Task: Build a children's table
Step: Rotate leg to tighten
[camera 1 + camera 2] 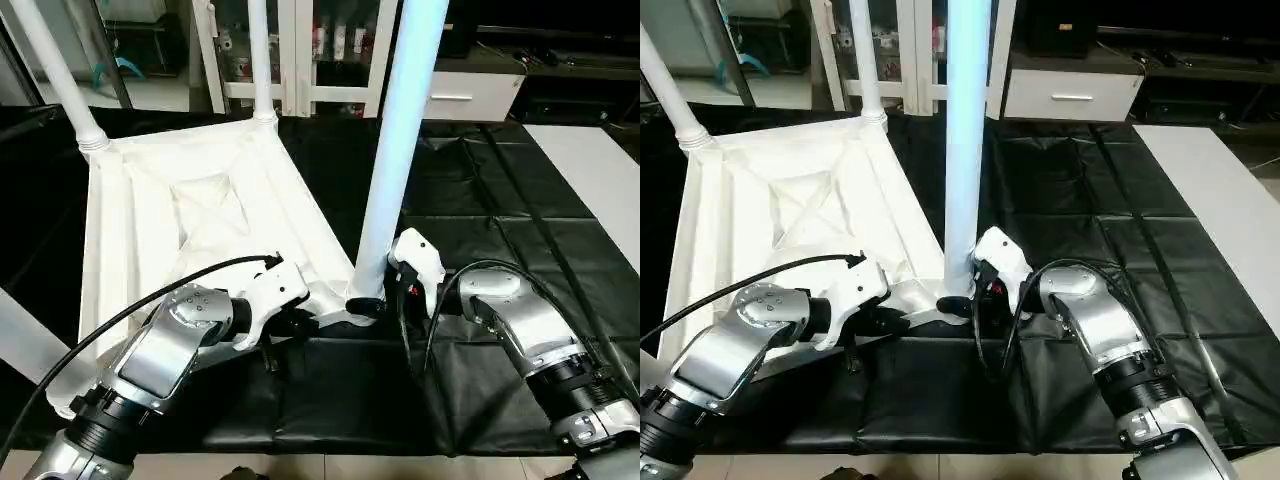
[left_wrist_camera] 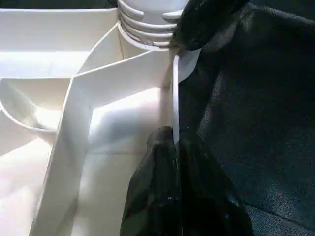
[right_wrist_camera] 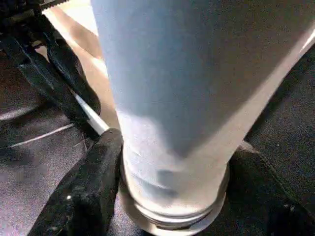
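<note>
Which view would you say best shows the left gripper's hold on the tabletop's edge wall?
The left wrist view: the left gripper fingers pinch the tabletop edge wall just short of the leg socket. Both eye views show the gripper from above, its fingers mostly hidden. The right wrist view catches it beside the leg.

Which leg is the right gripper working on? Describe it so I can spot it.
Start at the upturned white tabletop on the black mat. At its near corner, the leg stands upright between both grippers, one of the four legs, tinted bluish, with the right gripper around its base.

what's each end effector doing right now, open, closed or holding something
Left end effector: closed on the tabletop rim.
Right end effector: fingers either side of the near leg at its base.
</note>
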You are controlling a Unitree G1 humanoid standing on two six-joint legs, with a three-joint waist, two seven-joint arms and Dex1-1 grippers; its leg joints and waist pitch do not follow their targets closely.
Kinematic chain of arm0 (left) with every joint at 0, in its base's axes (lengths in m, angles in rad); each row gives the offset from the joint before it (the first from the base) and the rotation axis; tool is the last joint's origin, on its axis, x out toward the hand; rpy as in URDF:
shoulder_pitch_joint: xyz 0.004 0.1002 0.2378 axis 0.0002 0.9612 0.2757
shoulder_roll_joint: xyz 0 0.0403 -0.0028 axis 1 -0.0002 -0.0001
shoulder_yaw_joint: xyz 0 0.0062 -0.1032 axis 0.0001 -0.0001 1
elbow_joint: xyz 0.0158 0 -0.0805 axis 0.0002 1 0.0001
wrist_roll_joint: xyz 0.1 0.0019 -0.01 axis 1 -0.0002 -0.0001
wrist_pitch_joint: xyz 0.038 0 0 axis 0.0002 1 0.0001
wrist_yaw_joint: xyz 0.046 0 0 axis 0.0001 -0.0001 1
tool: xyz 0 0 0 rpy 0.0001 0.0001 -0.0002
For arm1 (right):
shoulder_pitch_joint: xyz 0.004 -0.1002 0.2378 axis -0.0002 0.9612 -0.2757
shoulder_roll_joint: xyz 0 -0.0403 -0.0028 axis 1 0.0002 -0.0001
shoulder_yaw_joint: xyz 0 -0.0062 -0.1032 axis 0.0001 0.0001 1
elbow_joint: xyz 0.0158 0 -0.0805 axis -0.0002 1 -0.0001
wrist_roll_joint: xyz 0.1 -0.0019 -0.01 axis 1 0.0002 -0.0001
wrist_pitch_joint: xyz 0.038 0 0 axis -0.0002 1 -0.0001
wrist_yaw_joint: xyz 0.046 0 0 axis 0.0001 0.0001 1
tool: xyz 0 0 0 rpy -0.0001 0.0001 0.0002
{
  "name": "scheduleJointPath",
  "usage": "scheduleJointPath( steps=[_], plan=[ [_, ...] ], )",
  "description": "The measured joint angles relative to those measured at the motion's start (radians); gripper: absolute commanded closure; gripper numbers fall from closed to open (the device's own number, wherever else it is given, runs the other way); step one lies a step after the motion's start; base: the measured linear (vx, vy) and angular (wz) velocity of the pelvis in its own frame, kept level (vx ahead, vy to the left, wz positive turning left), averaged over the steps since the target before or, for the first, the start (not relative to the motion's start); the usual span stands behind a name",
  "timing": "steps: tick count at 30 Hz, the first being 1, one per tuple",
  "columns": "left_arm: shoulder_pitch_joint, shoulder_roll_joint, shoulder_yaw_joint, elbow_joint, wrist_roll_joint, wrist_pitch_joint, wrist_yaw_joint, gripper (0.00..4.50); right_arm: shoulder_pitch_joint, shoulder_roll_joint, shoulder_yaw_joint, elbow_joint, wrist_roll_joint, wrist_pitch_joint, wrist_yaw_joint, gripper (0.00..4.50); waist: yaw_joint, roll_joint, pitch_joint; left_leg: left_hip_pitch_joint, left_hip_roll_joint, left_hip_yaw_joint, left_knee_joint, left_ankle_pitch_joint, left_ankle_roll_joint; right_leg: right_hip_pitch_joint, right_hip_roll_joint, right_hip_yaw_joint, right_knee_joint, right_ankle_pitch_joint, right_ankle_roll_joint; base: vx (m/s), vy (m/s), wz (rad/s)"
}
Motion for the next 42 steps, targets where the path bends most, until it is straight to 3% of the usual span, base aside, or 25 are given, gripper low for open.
scheduleJointPath(
  steps=[3, 7, 12, 16, 20, 25, 26, 30, 32, 34, 38, 42],
  plan=[
    [-0.003, -0.028, 0.015, 0.026, 0.004, 0.001, 0.047, 4.50, 0.003, 0.073, -0.040, 0.046, -0.002, -0.020, -0.111, 1.79, -0.012, 0.000, 0.000, 0.001, 0.001, 0.000, 0.002, 0.000, 0.000, -0.001, 0.000, 0.000, 0.001, 0.002, -0.003, 0.000, 0.000, 0.00],
    [-0.070, -0.124, 0.038, 0.148, 0.027, 0.003, 0.155, 4.50, 0.004, 0.213, -0.123, 0.109, -0.013, -0.033, -0.416, 1.81, -0.019, -0.001, 0.000, 0.002, 0.001, -0.001, 0.003, 0.001, -0.001, -0.002, 0.000, 0.000, 0.000, 0.008, -0.008, 0.000, 0.000, 0.00],
    [-0.178, -0.239, 0.039, 0.308, 0.057, 0.010, 0.271, 4.50, -0.027, 0.319, -0.191, 0.186, -0.043, -0.064, -0.697, 1.81, -0.005, -0.001, -0.001, 0.004, 0.000, 0.000, 0.003, 0.001, -0.001, -0.001, -0.001, 0.001, -0.001, 0.010, -0.007, 0.000, 0.000, 0.00],
    [-0.269, -0.339, 0.044, 0.459, 0.070, -0.005, 0.388, 4.50, -0.102, 0.403, -0.251, 0.292, -0.066, -0.078, -0.921, 1.81, 0.008, -0.001, -0.001, 0.003, -0.002, 0.001, 0.003, 0.001, -0.001, 0.000, -0.004, 0.001, -0.001, 0.010, -0.006, 0.000, 0.000, 0.00],
    [-0.306, -0.379, 0.050, 0.529, 0.073, -0.026, 0.429, 4.50, -0.129, 0.438, -0.282, 0.326, -0.077, -0.088, -1.053, 1.81, 0.017, 0.005, -0.002, 0.001, -0.003, 0.002, 0.002, 0.001, -0.001, 0.000, -0.006, 0.001, -0.004, 0.010, -0.005, 0.000, 0.000, 0.00],
    [-0.305, -0.377, 0.050, 0.530, 0.074, -0.036, 0.429, 4.50, -0.129, 0.451, -0.299, 0.344, -0.077, -0.127, -1.051, 1.81, 0.018, 0.008, -0.002, 0.001, -0.003, 0.002, 0.002, 0.001, -0.001, -0.001, -0.006, 0.000, -0.005, 0.012, -0.002, 0.000, 0.000, 0.00],
    [-0.303, -0.374, 0.050, 0.528, 0.076, -0.039, 0.429, 4.50, -0.129, 0.450, -0.301, 0.349, -0.076, -0.138, -1.037, 1.25, 0.017, 0.009, -0.002, 0.000, -0.003, 0.002, 0.002, 0.001, -0.001, -0.001, -0.006, 0.000, -0.005, 0.012, -0.001, 0.000, 0.000, 0.00],
    [-0.287, -0.348, 0.050, 0.502, 0.079, -0.045, 0.420, 4.50, -0.109, 0.430, -0.286, 0.319, -0.074, -0.141, -0.966, 0.93, 0.010, 0.010, -0.002, 0.000, -0.003, 0.002, 0.001, 0.001, -0.001, -0.002, -0.006, 0.000, -0.005, 0.012, -0.001, 0.000, 0.000, 0.00],
    [-0.237, -0.298, 0.041, 0.415, 0.076, -0.044, 0.362, 4.50, -0.054, 0.371, -0.231, 0.208, -0.064, -0.091, -0.855, 0.75, 0.000, 0.011, -0.002, -0.001, -0.003, 0.002, 0.000, 0.001, -0.001, -0.003, -0.005, 0.000, -0.006, 0.012, 0.001, 0.000, 0.000, 0.00],
    [-0.199, -0.253, 0.028, 0.344, 0.063, -0.038, 0.302, 4.50, -0.030, 0.314, -0.211, 0.139, -0.040, -0.034, -0.752, 0.58, 0.000, 0.011, -0.002, -0.001, -0.002, 0.002, -0.002, 0.001, -0.001, -0.003, -0.005, -0.001, -0.006, 0.010, 0.003, 0.000, 0.000, 0.00],
    [-0.118, -0.142, -0.006, 0.200, 0.020, -0.042, 0.155, 4.50, 0.015, 0.160, -0.134, -0.011, 0.005, 0.071, -0.496, 0.28, 0.011, 0.009, -0.001, -0.002, 0.000, 0.002, -0.003, 0.001, -0.001, -0.004, -0.003, -0.001, -0.008, 0.009, 0.005, 0.000, 0.000, 0.00],
    [-0.069, -0.066, -0.023, 0.108, -0.007, -0.043, 0.068, 4.50, 0.046, 0.040, -0.082, -0.112, 0.041, 0.117, -0.301, 0.15, 0.018, 0.008, 0.000, -0.003, -0.001, 0.002, -0.002, 0.000, 0.000, -0.004, -0.003, -0.001, -0.010, 0.009, 0.004, 0.000, 0.000, 0.00]
  ],
)
